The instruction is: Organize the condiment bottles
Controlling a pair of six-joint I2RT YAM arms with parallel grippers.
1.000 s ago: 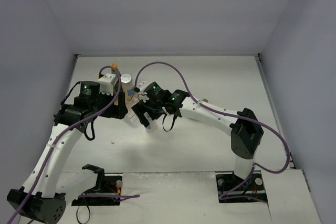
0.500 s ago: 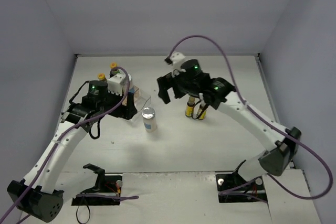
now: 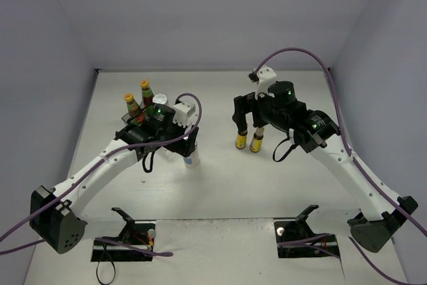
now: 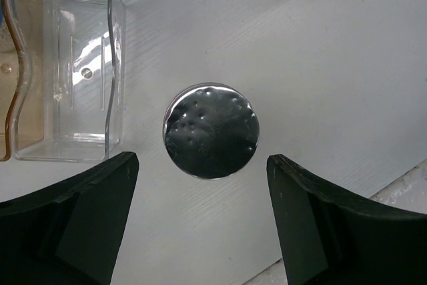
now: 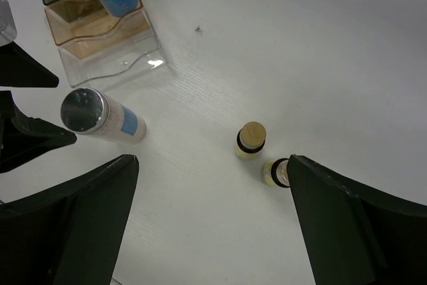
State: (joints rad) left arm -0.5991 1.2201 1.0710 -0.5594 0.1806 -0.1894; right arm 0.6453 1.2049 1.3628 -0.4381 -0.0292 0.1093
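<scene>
The left gripper (image 4: 200, 161) hangs straight above a silver-lidded jar (image 4: 211, 130) with its jaws spread as wide as they go. One finger stands off to each side of the round lid, and neither touches it in the wrist view. It has hold of nothing. The jar stands upright on the white counter (image 3: 220, 185), its long axis vertical and its lid facing up at the wrist camera. The clear stepped rack (image 4: 67, 65) is just beside it, with the jar outside the rack's lowest step.

Further back in the rack, a second silver-lidded jar (image 3: 160, 100) stands upright with a blue label. Behind it, the two dark sauce bottles (image 3: 132, 103) are also upright, their yellow-orange caps pointing up.

The right gripper (image 5: 213, 159) is well apart from all this, over the right half of the counter. Its jaws are also fully spread and empty. Below it, the two short yellow-labelled bottles (image 5: 251, 141) stand upright and just beside each other, caps up and long axes vertical. They are on bare counter, away from the rack. The fingers hang above them and touch neither.
</scene>
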